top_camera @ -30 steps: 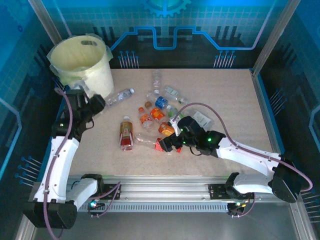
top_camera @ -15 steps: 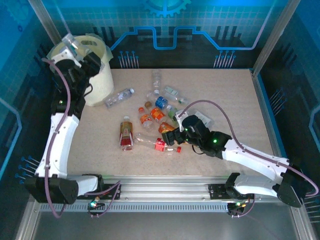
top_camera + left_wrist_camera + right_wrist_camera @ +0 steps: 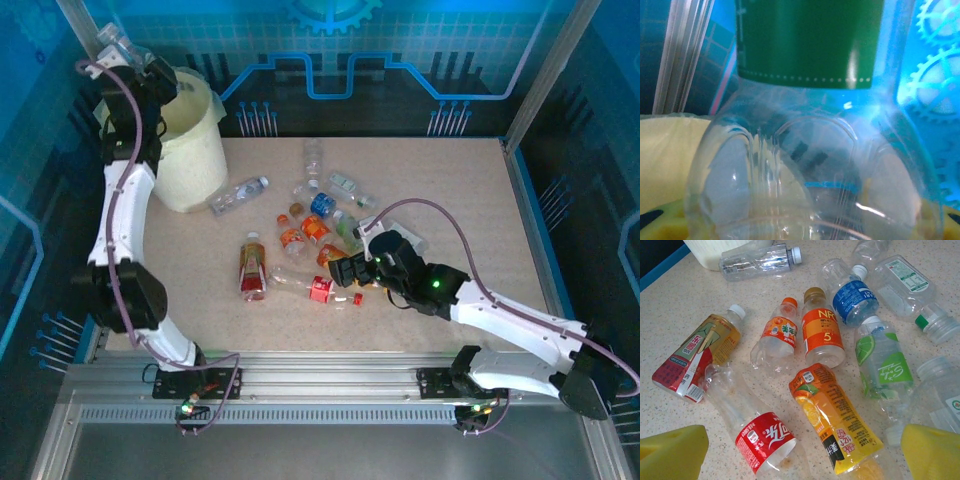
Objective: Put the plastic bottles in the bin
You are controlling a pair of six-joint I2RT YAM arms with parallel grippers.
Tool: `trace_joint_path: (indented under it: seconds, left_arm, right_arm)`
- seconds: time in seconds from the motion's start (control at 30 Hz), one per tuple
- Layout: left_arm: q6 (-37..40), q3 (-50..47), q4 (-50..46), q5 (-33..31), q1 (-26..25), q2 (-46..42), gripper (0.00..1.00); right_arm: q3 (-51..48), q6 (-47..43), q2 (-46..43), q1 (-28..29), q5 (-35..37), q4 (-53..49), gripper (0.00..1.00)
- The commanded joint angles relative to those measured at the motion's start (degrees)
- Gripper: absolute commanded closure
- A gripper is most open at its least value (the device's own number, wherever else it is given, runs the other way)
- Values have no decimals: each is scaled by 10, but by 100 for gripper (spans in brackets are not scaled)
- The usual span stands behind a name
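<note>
L claw (image 3: 128, 55) lifted over bin (image 3: 195, 160) rim w/ bottle (image 3: 810, 150) (green label), R claw (image 3: 341, 272) wide.

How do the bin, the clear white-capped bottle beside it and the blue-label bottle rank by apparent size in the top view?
Largest: bin.
Then the clear white-capped bottle.
Smallest: blue-label bottle.

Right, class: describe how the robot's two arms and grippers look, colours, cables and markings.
The left arm and right arm have white links and black joints. A purplish-grey cable loops along each. A green light glows on the right arm. The left gripper and right gripper are black; the right one's pads are yellow.
</note>
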Motion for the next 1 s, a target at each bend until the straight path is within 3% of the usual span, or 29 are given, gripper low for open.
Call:
trace_joint_path:
  seconds: [0.0,0.13,0.3,0.43,0.97]
  left_arm:
    - [102,75,-64,20,5,41,47]
    - [181,126,-125,20,6,93,48]
    - [214,222,-229,35,15,173,47]
    - [218,283,-290,36,22,228,47]
    - [192,367,-386,44,37,335,42]
  right_arm:
    - [5,11,-18,7,9,-17,0]
    - [-1,23,-33,7,17,-31,0]
    - [-13,31,-52,8,22,-34,0]
    - [-16,34,-56,7,19,-35,0]
    - [-16,41,-55,8,1,-48,0]
